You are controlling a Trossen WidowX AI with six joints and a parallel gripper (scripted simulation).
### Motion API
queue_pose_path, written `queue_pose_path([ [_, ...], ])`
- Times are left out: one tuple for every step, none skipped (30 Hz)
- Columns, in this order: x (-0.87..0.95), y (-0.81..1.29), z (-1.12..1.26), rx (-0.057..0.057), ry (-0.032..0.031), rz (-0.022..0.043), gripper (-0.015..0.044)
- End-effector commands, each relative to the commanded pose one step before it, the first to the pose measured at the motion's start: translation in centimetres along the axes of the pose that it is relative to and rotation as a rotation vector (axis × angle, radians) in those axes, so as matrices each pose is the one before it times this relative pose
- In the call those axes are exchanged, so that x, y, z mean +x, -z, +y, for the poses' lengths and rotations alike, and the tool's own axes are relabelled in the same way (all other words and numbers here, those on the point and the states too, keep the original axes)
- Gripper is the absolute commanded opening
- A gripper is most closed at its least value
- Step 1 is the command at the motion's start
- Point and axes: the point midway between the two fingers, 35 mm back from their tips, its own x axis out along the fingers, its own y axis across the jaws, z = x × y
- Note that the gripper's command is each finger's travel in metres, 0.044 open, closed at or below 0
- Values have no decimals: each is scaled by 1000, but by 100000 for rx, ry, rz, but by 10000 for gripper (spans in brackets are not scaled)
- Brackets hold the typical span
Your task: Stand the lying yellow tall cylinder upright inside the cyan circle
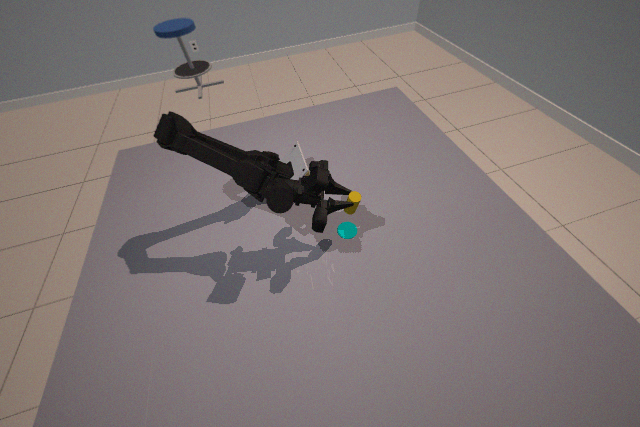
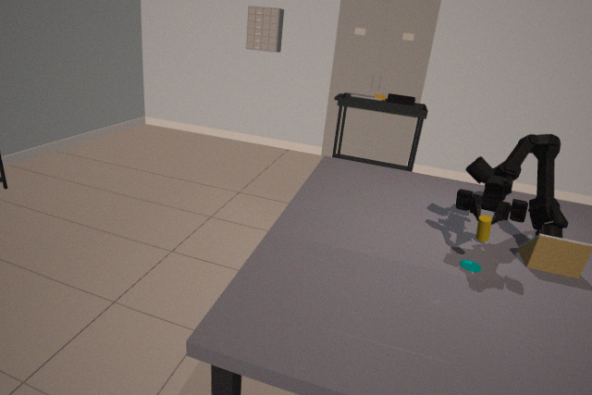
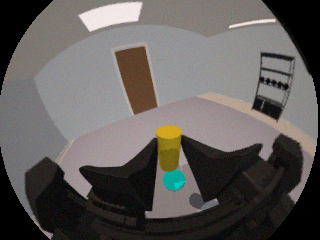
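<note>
The yellow tall cylinder (image 1: 353, 202) stands upright between my gripper's (image 1: 347, 199) fingers, held a little above the grey table. It also shows in the exterior view (image 2: 484, 228) and in the wrist view (image 3: 168, 148). My gripper (image 3: 168, 139) is shut on it near its upper part. The cyan circle (image 1: 347, 230) lies flat on the table just in front of the cylinder, apart from it. It shows in the exterior view (image 2: 471, 265) and in the wrist view (image 3: 174, 182) below the cylinder.
A tan box (image 2: 554, 254) sits on the table next to the arm's base (image 2: 545, 218). A blue stool (image 1: 180, 52) stands on the floor behind the table. A dark side table (image 2: 379, 129) stands by the far wall.
</note>
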Motion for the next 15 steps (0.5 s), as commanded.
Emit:
queue_pose_path([
  [-190, 22, 177, -1672, 449, -2375, 105],
  [-59, -9, 8, -364, 272, -671, 105],
  [-59, -9, 8, -367, 275, -669, 105],
  [-60, -10, 8, -371, 278, -667, 105],
  [-60, -10, 8, -374, 281, -665, 105],
  [-61, -11, 9, -378, 284, -662, 105],
  [-61, -11, 9, -382, 287, -660, 105],
  [-61, -11, 9, -385, 290, -658, 105],
  [-62, -12, 10, -389, 293, -655, 105],
  [-62, -12, 10, -393, 296, -653, 105],
  [-63, -12, 10, -396, 299, -651, 105],
  [-63, -13, 11, -400, 301, -648, 105],
  [-64, -13, 11, -403, 304, -646, 105],
  [-64, -14, 11, -407, 307, -643, 105],
  [-65, -14, 12, -411, 309, -641, 105],
])
